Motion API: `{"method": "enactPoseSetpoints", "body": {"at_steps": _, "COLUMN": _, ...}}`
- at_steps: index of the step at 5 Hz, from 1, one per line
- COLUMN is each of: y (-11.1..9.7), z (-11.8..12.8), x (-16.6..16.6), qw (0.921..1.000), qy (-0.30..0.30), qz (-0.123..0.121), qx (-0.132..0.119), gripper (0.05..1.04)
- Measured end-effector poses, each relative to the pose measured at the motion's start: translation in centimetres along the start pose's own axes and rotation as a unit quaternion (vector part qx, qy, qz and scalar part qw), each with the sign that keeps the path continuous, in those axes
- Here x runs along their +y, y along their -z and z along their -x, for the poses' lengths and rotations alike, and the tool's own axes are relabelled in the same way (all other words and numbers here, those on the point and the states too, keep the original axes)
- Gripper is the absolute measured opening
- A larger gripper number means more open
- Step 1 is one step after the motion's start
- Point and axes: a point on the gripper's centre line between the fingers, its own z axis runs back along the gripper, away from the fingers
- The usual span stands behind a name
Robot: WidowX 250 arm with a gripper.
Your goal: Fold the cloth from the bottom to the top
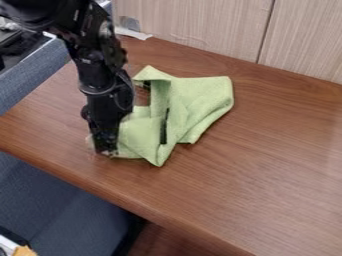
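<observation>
And here's the black hand [106,150], pointing down at the near edge of the green cloth [200,97], low over the worktop [267,160]! Wide, narrow or gripping fabric? Can't tell from here! The cloth lies rumpled right beside the hand, spreading away towards the wood-grain wall [194,20], a narrow dark strip [164,127] showing among its folds, and one pointed corner poking out near the hand!
</observation>
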Motion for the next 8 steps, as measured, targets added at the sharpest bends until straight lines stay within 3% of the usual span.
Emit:
{"method": "enactPoseSetpoints", "body": {"at_steps": 1, "y": -0.6, "z": 0.1, "x": -0.2, "qw": 1.0000, "qy": 0.006, "qz": -0.002, "qx": -0.001, "gripper": 0.089}}
{"method": "enactPoseSetpoints", "body": {"at_steps": 2, "y": -1.9, "z": 0.1, "x": -0.4, "qw": 0.9998, "qy": 0.009, "qz": 0.000, "qx": -0.017, "gripper": 0.062}}
{"method": "enactPoseSetpoints", "body": {"at_steps": 3, "y": -2.7, "z": 0.2, "x": -0.5, "qw": 0.9997, "qy": 0.012, "qz": 0.012, "qx": -0.014, "gripper": 0.062}}
{"method": "enactPoseSetpoints", "body": {"at_steps": 7, "y": -14.4, "z": -7.4, "x": 1.7, "qw": 0.9878, "qy": 0.029, "qz": 0.006, "qx": -0.153, "gripper": 0.062}}
{"method": "enactPoseSetpoints", "body": {"at_steps": 8, "y": -14.8, "z": -10.6, "x": 2.7, "qw": 0.9870, "qy": 0.038, "qz": 0.022, "qx": -0.154, "gripper": 0.062}}
